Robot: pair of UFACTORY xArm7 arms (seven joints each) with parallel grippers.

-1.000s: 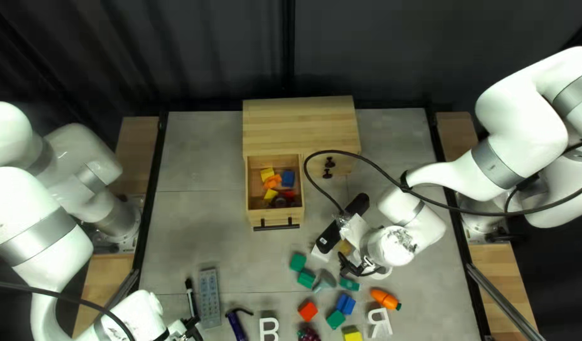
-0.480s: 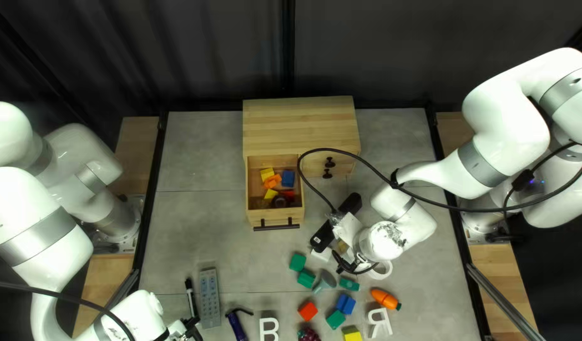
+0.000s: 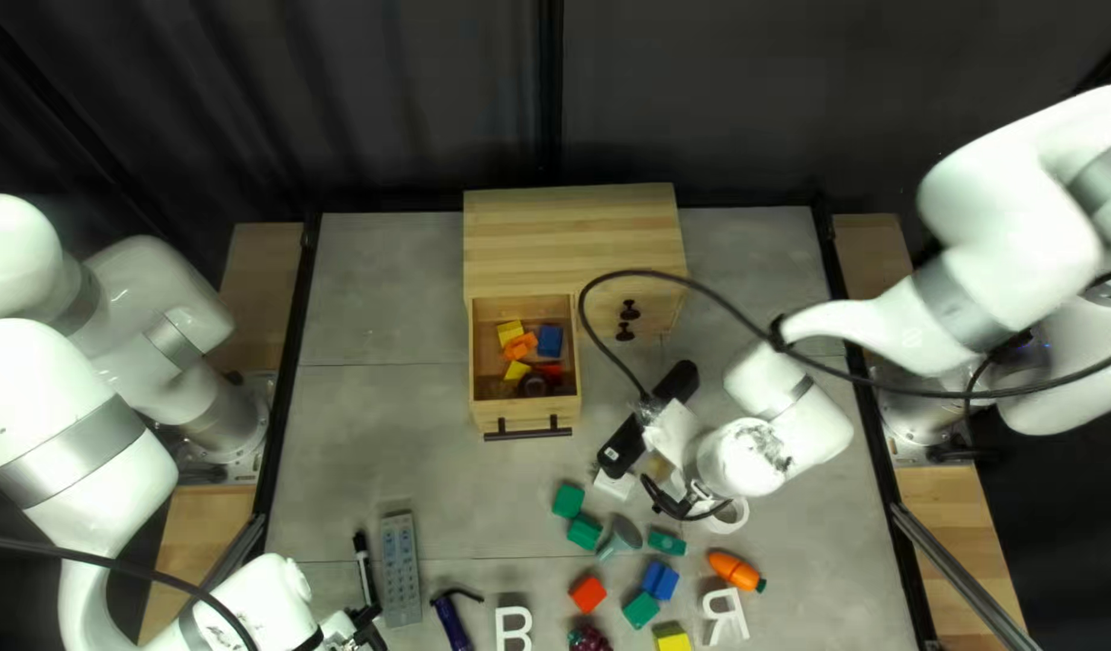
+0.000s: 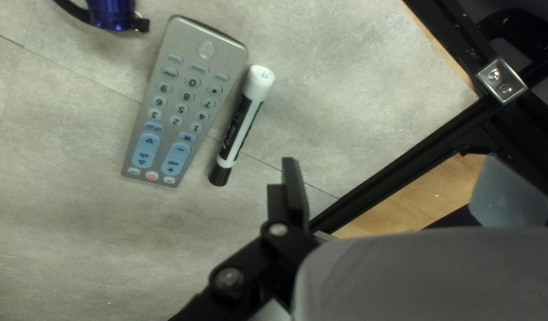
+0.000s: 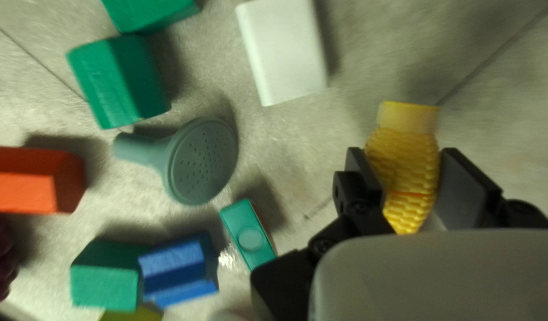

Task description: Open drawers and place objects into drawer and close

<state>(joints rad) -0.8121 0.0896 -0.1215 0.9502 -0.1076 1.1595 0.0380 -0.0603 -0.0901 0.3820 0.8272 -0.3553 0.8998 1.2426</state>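
Right gripper (image 5: pixel 407 159) found clamped on corn (image 5: pixel 404 199), held near and to the right of the open drawer (image 3: pixel 495 411); carry judged to require only short travel left.

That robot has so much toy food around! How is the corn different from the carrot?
The corn is yellow and covered in bumpy kernels; the carrot is orange with a green end. The corn is gripped between the fingers of the right gripper, while the carrot lies loose on the table. Both are outside the drawer.
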